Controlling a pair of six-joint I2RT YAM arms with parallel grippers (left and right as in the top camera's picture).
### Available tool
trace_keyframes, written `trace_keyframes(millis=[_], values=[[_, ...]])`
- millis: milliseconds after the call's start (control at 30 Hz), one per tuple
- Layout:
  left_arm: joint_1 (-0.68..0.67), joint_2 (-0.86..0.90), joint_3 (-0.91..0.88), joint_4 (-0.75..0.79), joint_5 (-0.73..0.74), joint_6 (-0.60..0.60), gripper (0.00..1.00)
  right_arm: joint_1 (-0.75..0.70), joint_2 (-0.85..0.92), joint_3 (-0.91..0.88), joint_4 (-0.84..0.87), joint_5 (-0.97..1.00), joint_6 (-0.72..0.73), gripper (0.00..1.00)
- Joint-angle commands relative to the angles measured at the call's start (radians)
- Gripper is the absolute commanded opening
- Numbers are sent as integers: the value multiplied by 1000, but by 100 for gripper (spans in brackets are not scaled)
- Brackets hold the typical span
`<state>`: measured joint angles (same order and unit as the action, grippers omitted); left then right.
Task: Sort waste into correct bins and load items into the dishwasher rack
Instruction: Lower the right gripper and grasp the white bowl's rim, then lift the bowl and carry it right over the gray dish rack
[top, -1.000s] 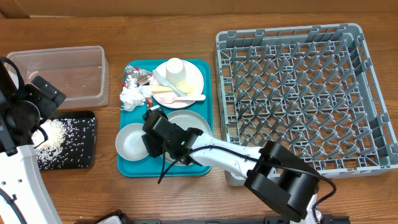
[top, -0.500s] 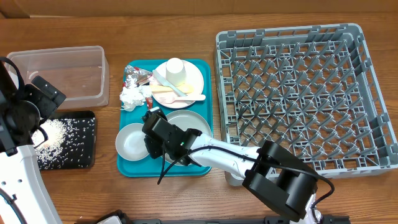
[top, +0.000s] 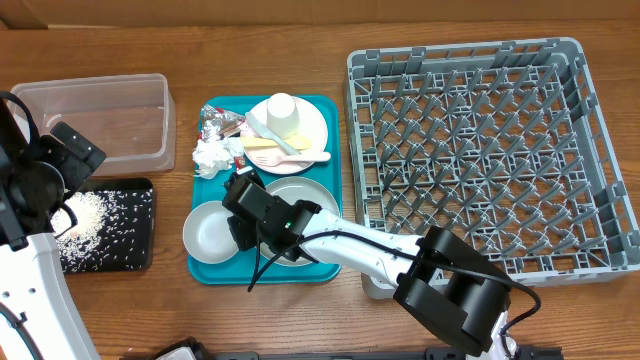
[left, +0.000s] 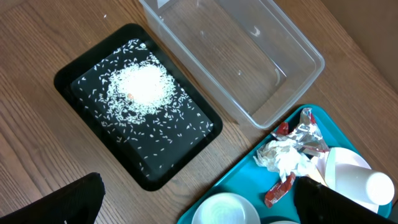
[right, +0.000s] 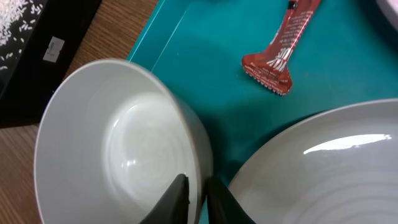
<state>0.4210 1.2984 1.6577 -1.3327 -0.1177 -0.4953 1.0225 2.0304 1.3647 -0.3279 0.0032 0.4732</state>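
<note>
My right gripper (right: 194, 186) is shut on the rim of the small white bowl (right: 112, 143), one finger inside and one outside. The bowl (top: 210, 230) sits tilted at the teal tray's (top: 333, 165) front left, beside the grey-white plate (top: 305, 195). A red sachet (right: 280, 53) lies just beyond. Napkin (top: 210, 155) and foil wrapper (top: 218, 122) lie at the tray's back left. The cup (top: 282, 108) and yellow utensils (top: 285, 152) rest on the pinkish plate (top: 310, 125). My left gripper (left: 199, 199) is open and empty, above the table by the black tray (left: 186, 149), which holds rice (left: 140, 87).
The clear tub (top: 100, 120) stands empty at the back left, behind the black tray (top: 140, 255). The large grey rack (top: 480, 150) fills the right side. My right arm reaches across the table's front from the right, over the rack's front left corner.
The right gripper and the bowl have shifted slightly left, and the bowl now overhangs the teal tray's left edge a little. The left arm has not moved.
</note>
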Motion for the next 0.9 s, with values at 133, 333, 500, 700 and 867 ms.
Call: trace_keyframes(millis=[133, 333, 500, 700, 867], values=[[4, 4, 17, -2, -21, -6, 100, 3, 4, 30, 4, -4, 3, 6], [4, 4, 17, -2, -21, -6, 100, -3, -19, 32, 3, -5, 3, 4], [4, 4, 17, -1, -21, -6, 100, -29, -82, 32, 3, -4, 3, 4], [4, 4, 17, -1, -21, -6, 100, -122, -195, 32, -41, -4, 3, 4], [4, 4, 17, -1, -20, -6, 100, -257, -319, 32, -94, -4, -11, 4]])
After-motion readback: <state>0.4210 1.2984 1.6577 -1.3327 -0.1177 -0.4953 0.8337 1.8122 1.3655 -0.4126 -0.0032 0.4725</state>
